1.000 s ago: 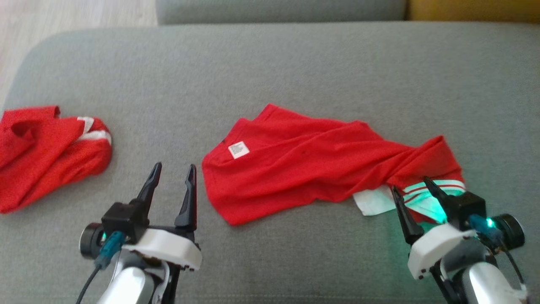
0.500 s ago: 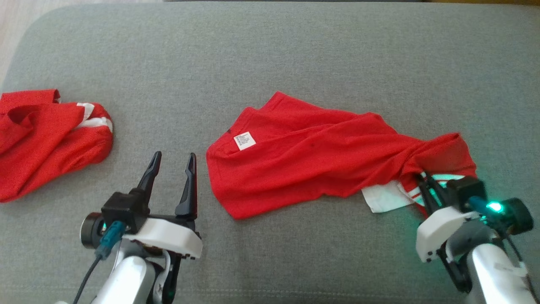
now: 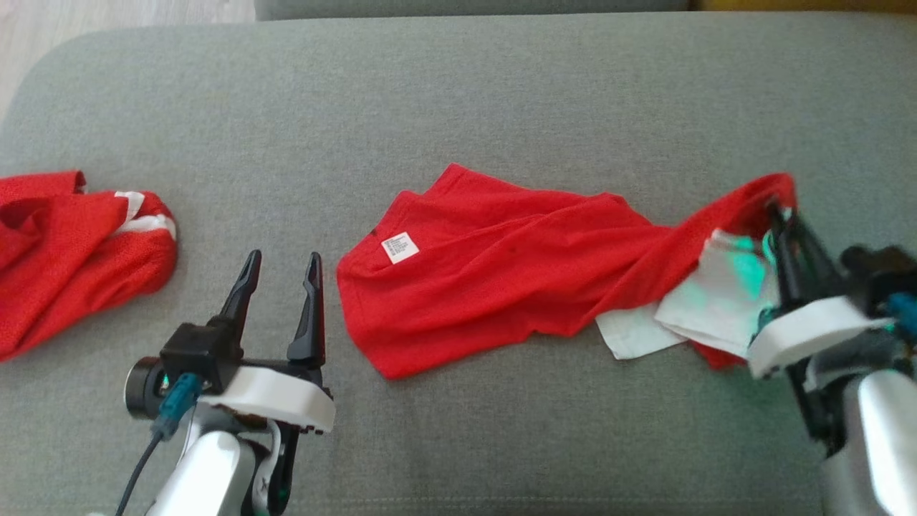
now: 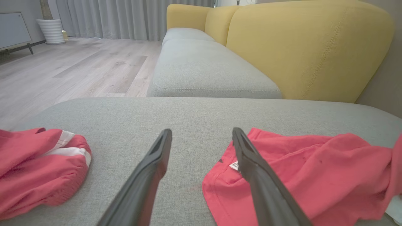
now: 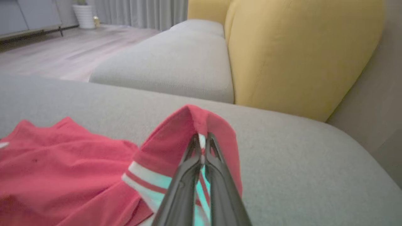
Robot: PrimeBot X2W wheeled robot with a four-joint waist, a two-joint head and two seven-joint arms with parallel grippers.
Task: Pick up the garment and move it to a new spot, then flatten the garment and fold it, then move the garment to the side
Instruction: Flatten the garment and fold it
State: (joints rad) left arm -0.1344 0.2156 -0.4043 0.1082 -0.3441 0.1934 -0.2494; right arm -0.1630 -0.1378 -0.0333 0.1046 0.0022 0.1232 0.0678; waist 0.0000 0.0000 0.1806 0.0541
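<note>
A red garment [image 3: 501,265] with a small white label and white striped trim lies crumpled across the middle of the grey cushion [image 3: 458,93]. My right gripper [image 3: 781,218] is shut on its right end, which is lifted off the cushion; in the right wrist view the fingers [image 5: 202,147] pinch a raised red fold [image 5: 191,125] beside the white stripes. My left gripper [image 3: 279,265] stands open just left of the garment's left edge, with nothing between its fingers; the left wrist view shows the garment [image 4: 314,175] to the right of them [image 4: 201,135].
A second red garment [image 3: 64,244] with white trim lies bunched at the cushion's left end [image 4: 34,166]. Behind the cushion stand a yellow sofa back [image 4: 307,47] and another grey seat [image 4: 204,69]. Wooden floor [image 4: 62,69] lies off the left.
My right gripper closed on the garment's striped right end and lifted it up and away, stretching the cloth. The left gripper stayed open. The camera shifted slightly.
</note>
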